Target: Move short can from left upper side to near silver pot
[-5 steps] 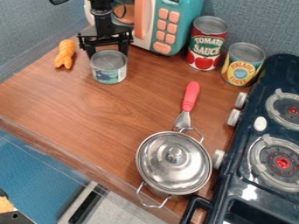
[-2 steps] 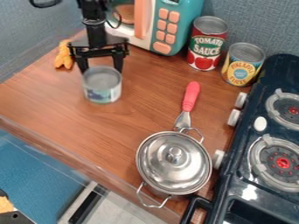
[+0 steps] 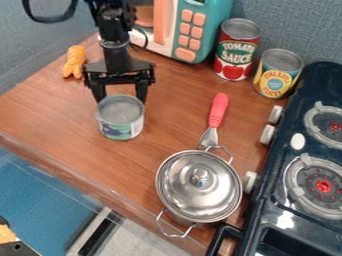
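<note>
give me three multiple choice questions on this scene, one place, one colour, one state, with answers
1. Where is the small orange toy?
A) on the black stove
B) at the wooden counter's upper left
C) inside the microwave

2. What colour is the utensil handle by the round silver metal pot?
A) green
B) white
C) red

3. How is the short round metal can?
A) upright
B) on its side
C) crushed flat

1 B: it lies near the left wall
2 C: the grip is plainly red
3 A: its round top faces up, at the end effector
</note>
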### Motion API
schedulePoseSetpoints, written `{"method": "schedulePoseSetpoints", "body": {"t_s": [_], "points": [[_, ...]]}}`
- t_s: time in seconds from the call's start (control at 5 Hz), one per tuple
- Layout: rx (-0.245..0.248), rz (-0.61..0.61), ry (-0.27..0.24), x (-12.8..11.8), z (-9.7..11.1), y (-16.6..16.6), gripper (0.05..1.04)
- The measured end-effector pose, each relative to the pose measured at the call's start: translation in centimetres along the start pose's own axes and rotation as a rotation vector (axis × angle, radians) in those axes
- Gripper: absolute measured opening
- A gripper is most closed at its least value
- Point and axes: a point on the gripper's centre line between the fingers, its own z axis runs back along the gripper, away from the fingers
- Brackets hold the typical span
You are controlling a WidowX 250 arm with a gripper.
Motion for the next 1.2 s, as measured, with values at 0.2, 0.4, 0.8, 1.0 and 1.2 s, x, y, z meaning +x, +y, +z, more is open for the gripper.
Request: {"method": "schedulePoseSetpoints", "body": {"t_s": [0.2, 0.4, 0.8, 1.0, 1.2], "points": [[0.007, -0.033, -0.006, -1.6, 0.4, -0.5, 1.0], [0.017, -0.084, -0.004, -3.1, 0.6, -0.8, 1.0], [-0.012, -0.093, -0.003, -3.6, 1.3, -1.2, 1.0], [-0.002, -0.102, -0.012, -3.0, 1.7, -1.1, 1.0], [0.001, -0.083, -0.067, -0.8, 3.9, -0.9, 1.0]]}}
